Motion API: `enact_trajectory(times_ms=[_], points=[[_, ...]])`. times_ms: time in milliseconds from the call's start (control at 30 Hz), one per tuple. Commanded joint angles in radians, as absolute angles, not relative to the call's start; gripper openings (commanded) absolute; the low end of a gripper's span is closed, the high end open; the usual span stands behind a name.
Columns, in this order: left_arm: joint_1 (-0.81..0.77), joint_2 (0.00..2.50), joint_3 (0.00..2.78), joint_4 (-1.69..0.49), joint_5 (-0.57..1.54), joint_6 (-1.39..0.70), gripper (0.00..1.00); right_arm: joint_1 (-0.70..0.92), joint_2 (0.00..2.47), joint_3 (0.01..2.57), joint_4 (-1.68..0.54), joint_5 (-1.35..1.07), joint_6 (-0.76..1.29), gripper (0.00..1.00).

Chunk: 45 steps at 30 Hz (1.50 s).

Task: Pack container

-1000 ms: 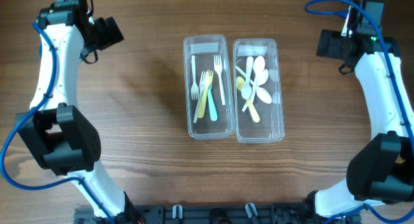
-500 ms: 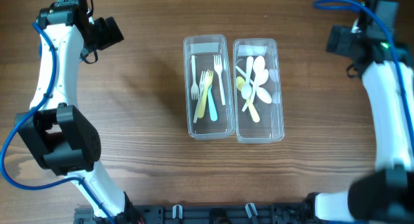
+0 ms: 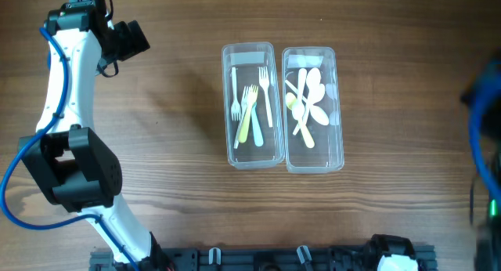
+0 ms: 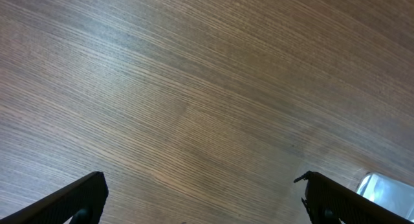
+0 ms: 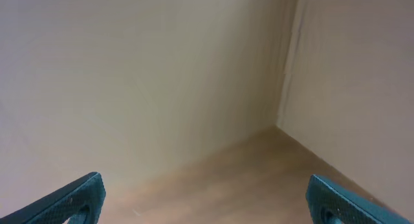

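Note:
Two clear plastic containers stand side by side mid-table. The left container (image 3: pixel 228 99) holds several forks, white, yellow and blue. The right container (image 3: pixel 338 106) holds several spoons, white and yellow. My left gripper (image 3: pixel 135 37) is at the far left, well away from them; in the left wrist view (image 4: pixel 202 199) its fingers are wide apart over bare wood, with a container corner (image 4: pixel 387 190) at lower right. My right arm is a blur at the overhead's right edge. The right wrist view shows its gripper (image 5: pixel 206 199) open, empty, facing a beige wall.
The wooden table (image 3: pixel 164 146) spreads around the containers. The left arm's base and links (image 3: pixel 74 173) stand at the left side. A dark rail (image 3: pixel 274 259) runs along the front edge.
My right arm has swung away from the far right of the table and out past the right edge, leaving only a blur. The left arm and the containers have not moved.

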<state>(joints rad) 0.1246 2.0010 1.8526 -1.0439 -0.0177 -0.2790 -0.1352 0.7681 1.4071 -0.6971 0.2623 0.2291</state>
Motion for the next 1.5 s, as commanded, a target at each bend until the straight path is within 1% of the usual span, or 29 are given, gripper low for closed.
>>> enact_trajectory(times_ms=[0,167,333,467,533,600,700,767,1067,1467], points=[[0.123,1.975,1.866,-1.045,-0.013,-0.281,1.00,-0.132,0.646,1.253,-0.659,0.252,0.348,1.00],[0.123,1.975,1.866,-1.045,-0.013,-0.281,1.00,-0.132,0.445,0.912,-0.453,0.250,0.356,1.00],[0.123,1.975,1.866,-1.045,-0.013,-0.281,1.00,-0.132,0.238,0.531,-0.183,0.157,0.430,1.00],[0.123,1.975,1.866,-1.045,-0.013,-0.281,1.00,-0.132,0.154,0.360,-0.051,0.062,0.411,1.00],[0.123,1.975,1.866,-1.045,-0.013,-0.281,1.00,-0.131,0.131,0.315,-0.027,0.010,0.360,1.00],[0.123,1.975,1.866,-1.045,-0.013,-0.281,1.00,-0.123,0.115,0.276,-0.014,-0.042,0.241,1.00],[0.123,1.975,1.866,-1.045,-0.013,-0.281,1.00,-0.105,0.109,0.254,-0.025,-0.050,0.086,1.00],[0.123,1.975,1.866,-1.045,-0.013,-0.281,1.00,-0.090,0.105,0.253,-0.050,-0.046,0.021,1.00],[0.123,1.975,1.866,-1.045,-0.013,-0.281,1.00,-0.081,0.065,0.226,-0.157,-0.060,0.056,1.00],[0.123,1.975,1.866,-1.045,-0.013,-0.281,1.00,-0.081,0.003,0.095,-0.071,-0.100,0.050,1.00]])
